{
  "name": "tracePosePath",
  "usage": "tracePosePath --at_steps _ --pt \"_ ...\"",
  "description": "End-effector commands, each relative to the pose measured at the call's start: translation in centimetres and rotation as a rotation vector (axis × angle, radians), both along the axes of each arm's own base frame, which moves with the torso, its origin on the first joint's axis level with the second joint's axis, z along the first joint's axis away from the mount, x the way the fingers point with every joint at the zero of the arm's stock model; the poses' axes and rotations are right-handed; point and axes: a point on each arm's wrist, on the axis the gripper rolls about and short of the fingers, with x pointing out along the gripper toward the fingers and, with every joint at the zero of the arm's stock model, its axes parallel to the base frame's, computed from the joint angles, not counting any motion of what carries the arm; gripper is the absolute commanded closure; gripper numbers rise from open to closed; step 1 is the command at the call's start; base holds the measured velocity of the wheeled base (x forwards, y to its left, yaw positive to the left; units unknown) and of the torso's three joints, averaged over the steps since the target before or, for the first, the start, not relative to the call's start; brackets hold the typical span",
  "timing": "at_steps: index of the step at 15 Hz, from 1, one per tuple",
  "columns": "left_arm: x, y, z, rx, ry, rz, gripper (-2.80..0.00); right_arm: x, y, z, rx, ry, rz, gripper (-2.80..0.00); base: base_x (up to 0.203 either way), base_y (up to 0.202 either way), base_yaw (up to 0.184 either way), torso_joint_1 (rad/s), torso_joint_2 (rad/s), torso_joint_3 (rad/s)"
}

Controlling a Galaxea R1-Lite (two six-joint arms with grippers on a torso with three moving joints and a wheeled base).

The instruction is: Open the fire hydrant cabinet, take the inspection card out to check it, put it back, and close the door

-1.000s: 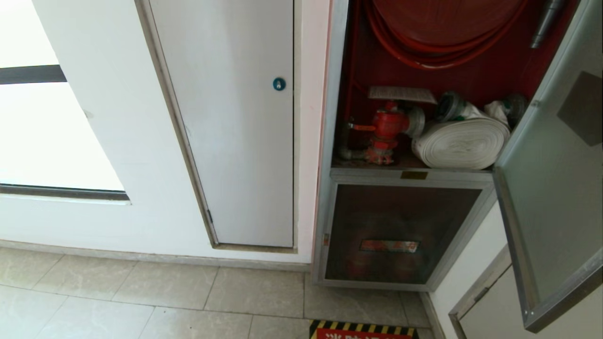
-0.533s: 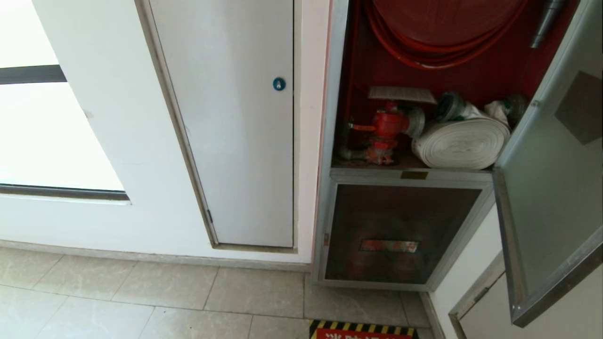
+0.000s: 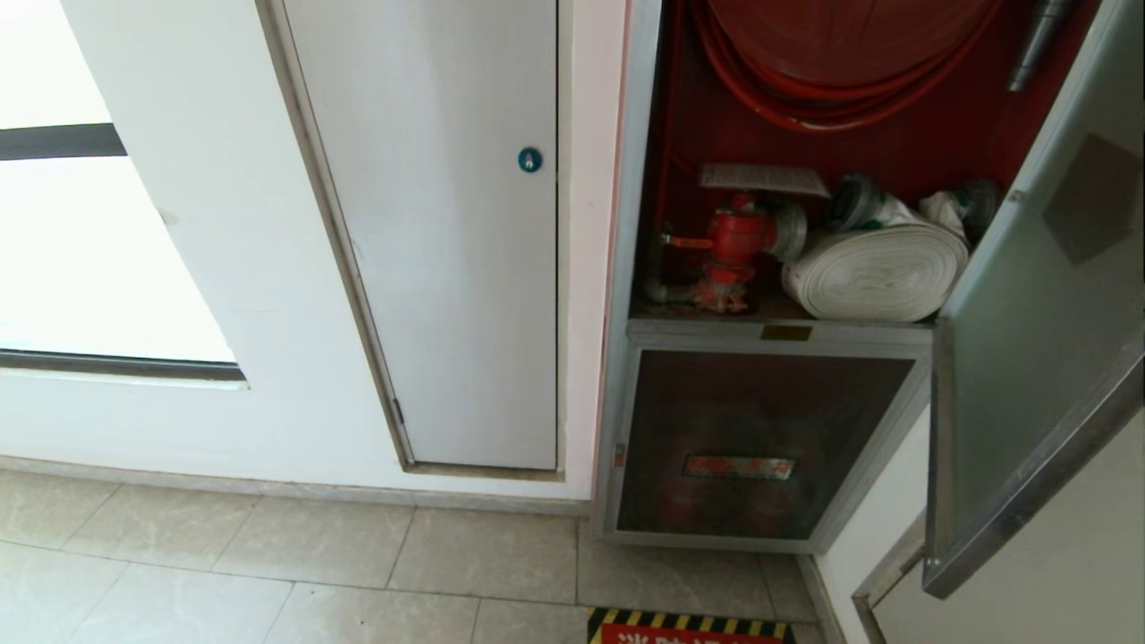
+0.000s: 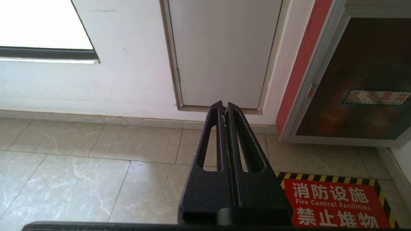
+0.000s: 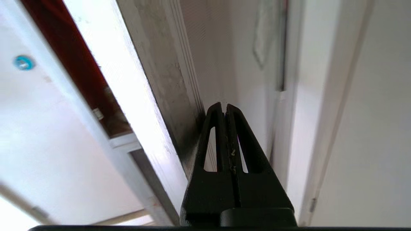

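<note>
Door [image 3: 1011, 358] partly open, right tool [image 5: 224, 107] clenched empty against its frame, left tool [image 4: 224, 106] clenched, card [image 3: 762, 179] atop valve [image 3: 733, 246]

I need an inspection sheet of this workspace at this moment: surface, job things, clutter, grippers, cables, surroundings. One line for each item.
Surface: grey tiled floor, with a red fire-control floor sign in front of the cabinet.
Job's things: fire hydrant cabinet open; door partly open at the right; inspection card lying above the red valve, beside the white rolled hose.
Clutter: nothing seen.
Grippers: left gripper jaws shut, empty, over the floor; right gripper jaws shut, empty, at the door's outer face beside its frame.
Cables: nothing seen.
Surroundings: white door with blue lock; lower dark glass panel.
</note>
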Motion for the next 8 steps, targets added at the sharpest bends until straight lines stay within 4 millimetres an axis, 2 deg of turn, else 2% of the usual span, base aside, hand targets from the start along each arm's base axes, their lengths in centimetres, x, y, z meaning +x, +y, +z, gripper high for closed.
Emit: tracePosePath --at_steps 1,8 --pt "0.0 0.0 0.0 -0.001 0.002 0.001 0.00 0.7 0.3 0.1 0.001 0.008 0.029 0.00 0.000 0.000 0.000 0.000 0.00 0.000" --pt "0.0 0.0 0.0 -0.001 0.002 0.000 0.00 3.2 2.0 0.9 -0.003 0.028 0.164 0.00 0.000 0.000 0.000 0.000 0.00 0.000"
